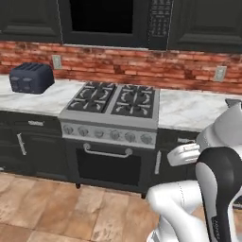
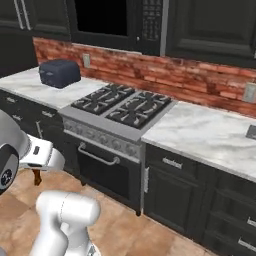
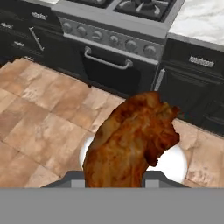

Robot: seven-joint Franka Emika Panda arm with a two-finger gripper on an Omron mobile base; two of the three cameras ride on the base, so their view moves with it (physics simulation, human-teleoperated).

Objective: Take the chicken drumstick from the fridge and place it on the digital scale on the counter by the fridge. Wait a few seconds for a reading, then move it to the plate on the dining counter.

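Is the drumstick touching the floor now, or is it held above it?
Apart. In the hand view the drumstick rises from the tool, with the brown tiled floor far behind it.

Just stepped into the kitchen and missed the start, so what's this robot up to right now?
The gripper is carrying the chicken drumstick, held above the tiled floor in front of the stove. The counter with black cabinets runs alongside. A dark toaster sits left of the stove.
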